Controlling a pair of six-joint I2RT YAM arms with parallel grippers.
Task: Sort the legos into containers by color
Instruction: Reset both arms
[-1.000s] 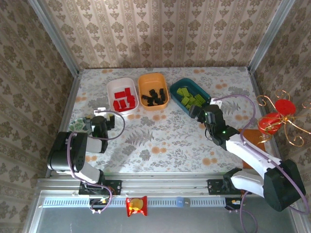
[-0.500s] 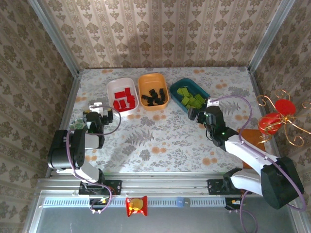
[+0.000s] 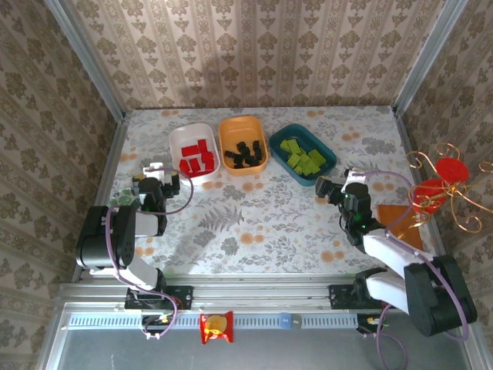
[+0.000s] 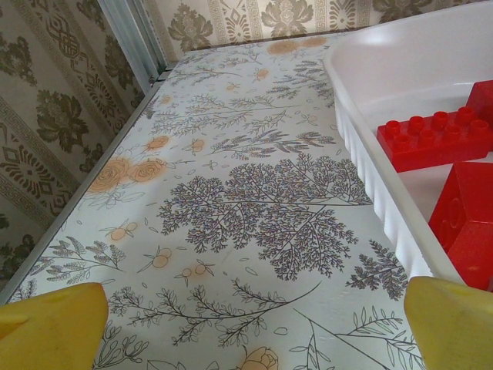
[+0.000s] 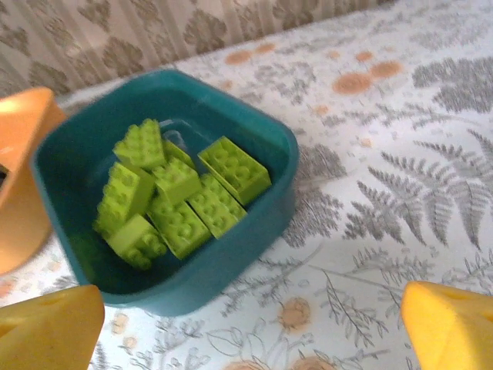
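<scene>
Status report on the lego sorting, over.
Grippers open, empty: left gripper beside white tray, right gripper near teal tray. All legos sorted by color. Nothing blocking.

I can read no text, label, brand or number on anything around me, and whatever may be printed on the small red and yellow packet (image 3: pixel 216 327) by the metal rail (image 3: pixel 262 295) at six o'clock is too small to make out.

Left tray (image 3: pixel 179 135), middle tray (image 3: pixel 243 120), right tray (image 3: pixel 326 154) abreast at table (image 3: pixel 254 220) rear; bricks (image 3: pixel 197 157) inside each.
</scene>
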